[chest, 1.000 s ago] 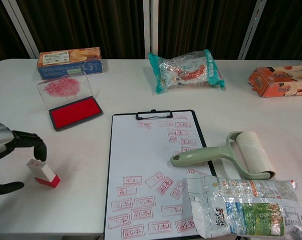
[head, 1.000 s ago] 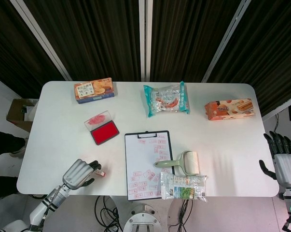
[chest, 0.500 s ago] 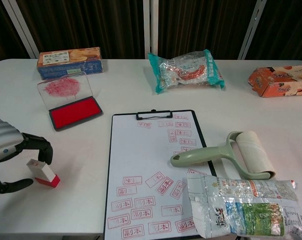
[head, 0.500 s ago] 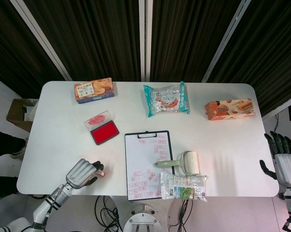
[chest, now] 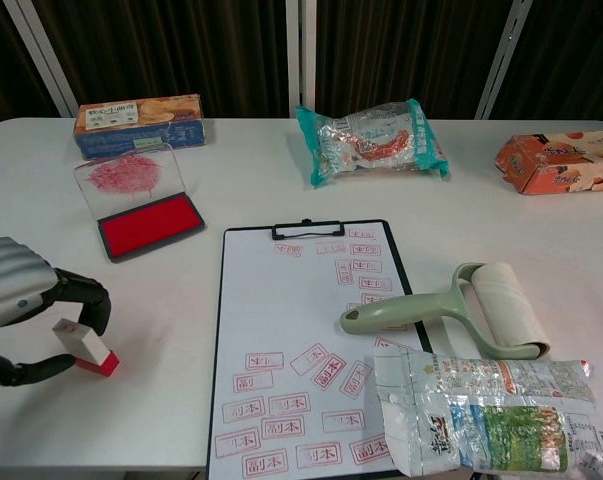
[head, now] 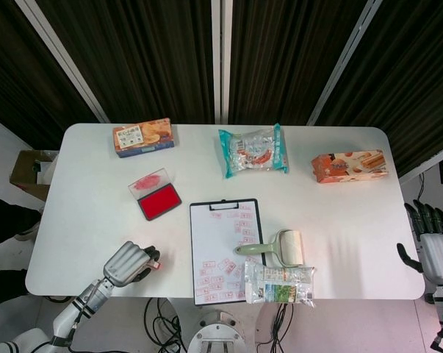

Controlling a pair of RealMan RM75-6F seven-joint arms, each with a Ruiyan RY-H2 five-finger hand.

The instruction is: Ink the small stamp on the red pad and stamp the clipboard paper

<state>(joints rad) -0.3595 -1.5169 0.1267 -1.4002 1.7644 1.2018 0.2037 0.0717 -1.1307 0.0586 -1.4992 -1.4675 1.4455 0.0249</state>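
My left hand [chest: 26, 310] sits at the near left of the table [head: 96, 213], its fingers [chest: 81, 295] curled over the small stamp [chest: 84, 346] with the thumb hooked low on the near side. The fingertips are right at the stamp's white top, but I cannot tell whether they actually grip it or only cage it. The stamp stands on its red base on the tabletop and leans, its long axis running from the base at lower right up to the white end at upper left, toward my palm. The red pad [chest: 149, 225] lies open farther back and slightly to the right, its clear lid [chest: 129, 175] propped up behind it, with bare table between it and the stamp. The clipboard [chest: 306, 350] lies to the right of the stamp, its clip at the far end; the paper carries red marks mostly along its near part and right side. A lint roller [chest: 451, 308] rests across the clipboard's right edge and a snack bag [chest: 491, 415] covers its near right corner. The near table edge runs just below my left hand. My right hand [head: 433, 246] hangs off the table's right side, fingers apart, holding nothing.
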